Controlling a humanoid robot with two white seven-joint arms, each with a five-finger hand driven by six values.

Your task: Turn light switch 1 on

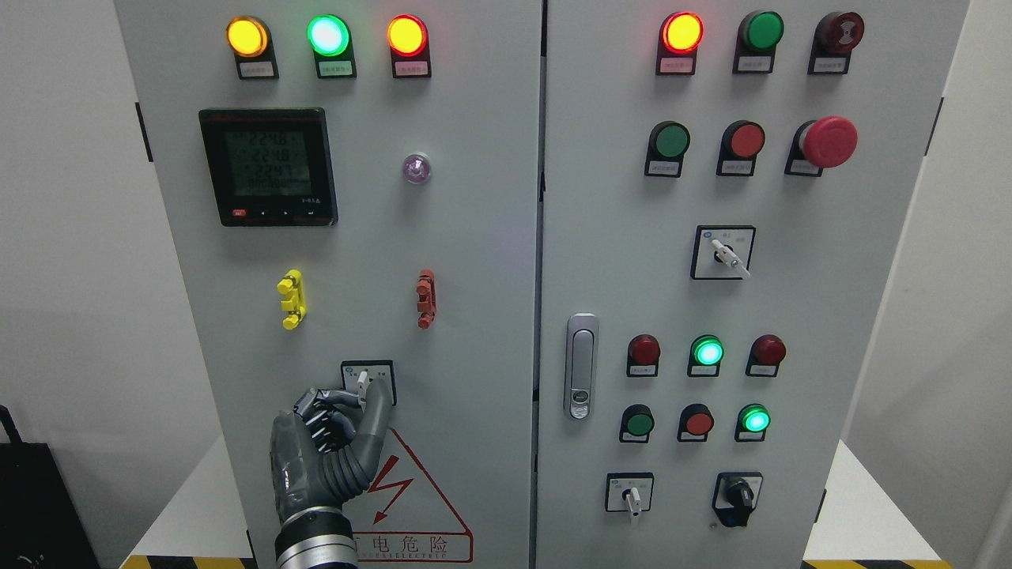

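Left robot hand (336, 431) reaching up lower left cabinet door (348, 261), fingers curled, fingertips (378, 391) pinching white lever of rotary switch (365, 382) just above high-voltage warning triangle (411, 490). Switch sitting directly at hand's top, below yellow (291, 299) and red (426, 298) clips. Right robot hand out of frame.

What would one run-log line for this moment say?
left hand | fingers at the white switch, left cabinet door | contact unclear | right hand unseen
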